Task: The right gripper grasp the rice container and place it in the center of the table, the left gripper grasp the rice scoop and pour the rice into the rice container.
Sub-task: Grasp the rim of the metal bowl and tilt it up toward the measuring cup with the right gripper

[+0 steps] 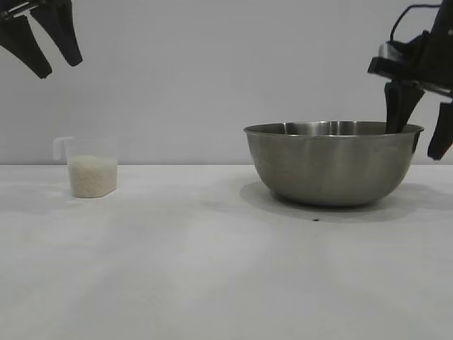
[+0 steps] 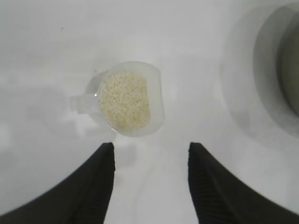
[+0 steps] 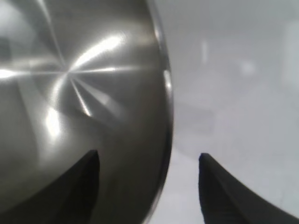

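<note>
A: Where's the rice container (image 1: 333,164)?
B: Upright at right of centre on the table (image 1: 212,283), mouth up. The right gripper (image 1: 417,131) straddles its right rim, one finger inside, one outside, spread apart, not yet closed on it.
A: And the rice scoop (image 1: 90,168)?
B: Standing at left, handle pointing left, rice (image 1: 92,176) inside. The left gripper (image 1: 46,46) hangs upper left, half open, empty.

The big shiny steel bowl, the rice container (image 1: 333,166), is sitting upright on the right side of the white surface (image 1: 212,269). The small clear rice scoop (image 1: 88,166) is standing far to its left, holding white rice (image 1: 92,177) about halfway up.
</note>
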